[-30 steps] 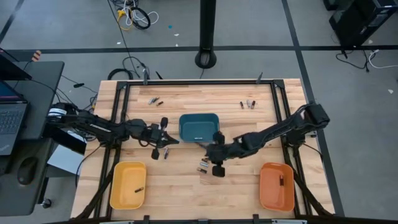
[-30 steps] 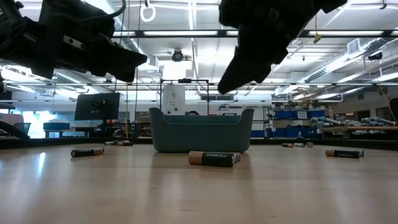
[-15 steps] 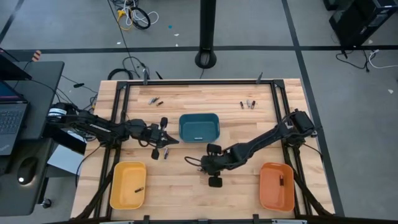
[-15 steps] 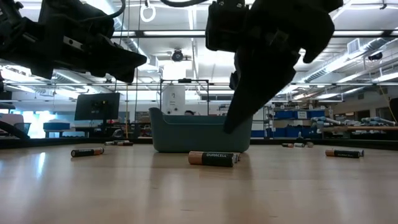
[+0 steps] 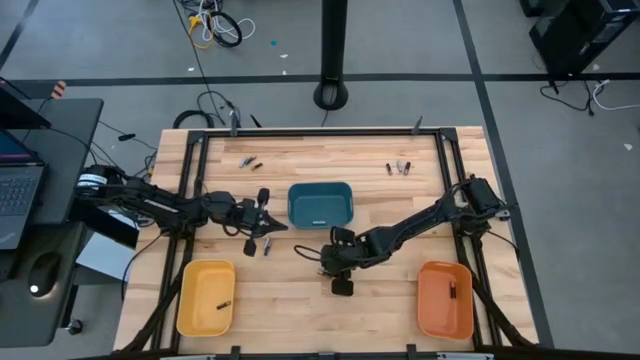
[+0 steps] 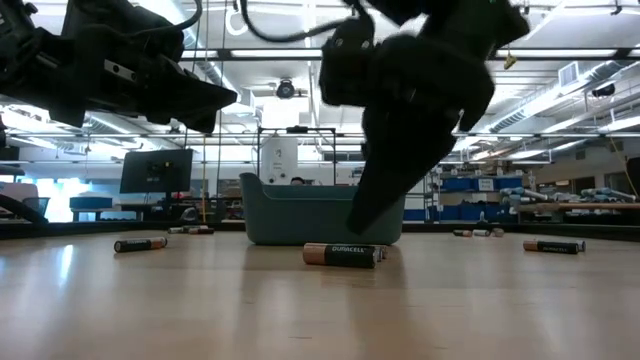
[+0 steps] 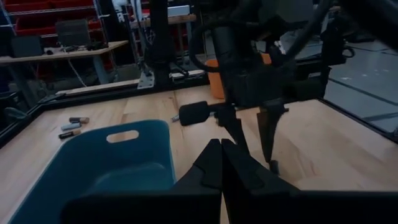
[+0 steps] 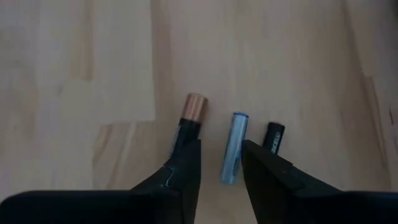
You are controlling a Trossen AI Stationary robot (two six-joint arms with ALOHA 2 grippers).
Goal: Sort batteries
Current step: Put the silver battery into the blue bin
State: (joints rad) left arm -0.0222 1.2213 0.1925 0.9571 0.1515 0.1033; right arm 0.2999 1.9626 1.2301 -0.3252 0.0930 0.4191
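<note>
A teal bin (image 5: 320,205) sits in the middle of the wooden table (image 5: 300,310). It is empty. A yellow tray (image 5: 205,298) sits at the near left corner with one small dark battery (image 5: 224,304) in it. An orange tray (image 5: 445,300) sits at the near right corner, also with one dark battery (image 5: 452,291) inside.

More batteries lie loose on the table. A few are near the far left edge (image 5: 250,162) and a few near the far right edge (image 5: 399,167). Three lie side by side in front of the teal bin: one with a copper end (image 8: 193,112), a light blue one (image 8: 234,146) in the middle, and a black one (image 8: 272,137).

The right gripper (image 8: 219,171) is low over those three. Its two fingers (image 8: 186,165) are apart (a small gap, not wide). The blue battery sits in the gap between them, and the copper-ended one is just beside one finger. It grips nothing.

The left gripper (image 5: 268,228) hangs above the table to the left of the teal bin, near two more batteries (image 5: 258,246). Its fingers (image 7: 217,165) are pressed together with nothing between them.
</note>
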